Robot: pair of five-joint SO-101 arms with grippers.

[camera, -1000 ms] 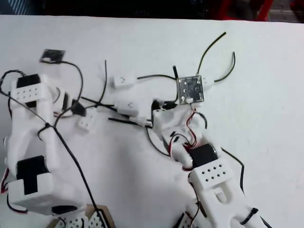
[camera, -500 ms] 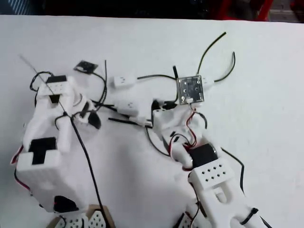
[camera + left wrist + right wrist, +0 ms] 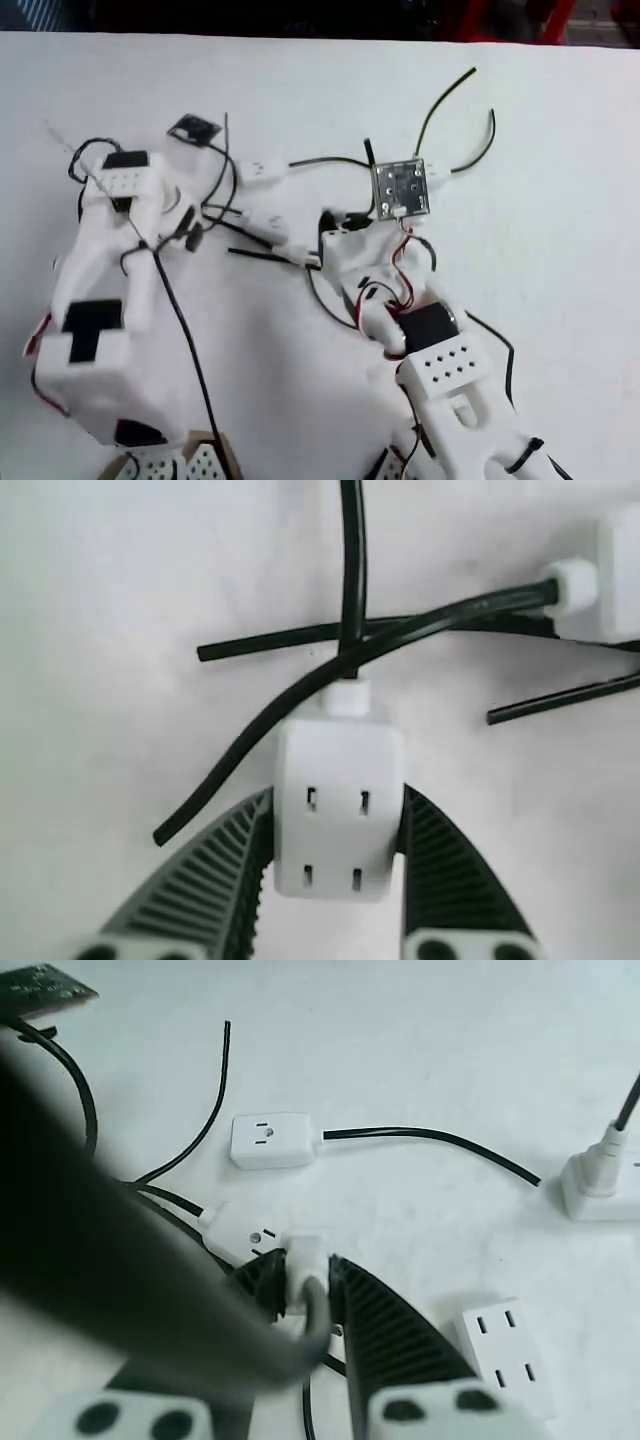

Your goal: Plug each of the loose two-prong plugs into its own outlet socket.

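Note:
My left gripper (image 3: 335,805) is shut on a white outlet block (image 3: 338,825) with two socket pairs; a black cord (image 3: 350,570) leaves its far end. In the high view the left gripper (image 3: 190,232) sits left of centre. My right gripper (image 3: 303,1260) is shut on a white two-prong plug (image 3: 303,1252), held just short of a white socket (image 3: 240,1238). Seen from above, the right gripper (image 3: 318,252) is beside that socket (image 3: 265,226). Another white socket (image 3: 270,1140) with a black cord lies farther off, also seen from above (image 3: 262,170).
A white outlet block (image 3: 505,1358) lies by the right gripper, and a white plug (image 3: 600,1172) stands in a further white block. A small black board (image 3: 195,130) on a cord is the left arm's wrist camera. Loose black cords (image 3: 445,100) curl at the back right.
The left arm has swung right and towards the far side, carrying the outlet block. The right arm has kept still.

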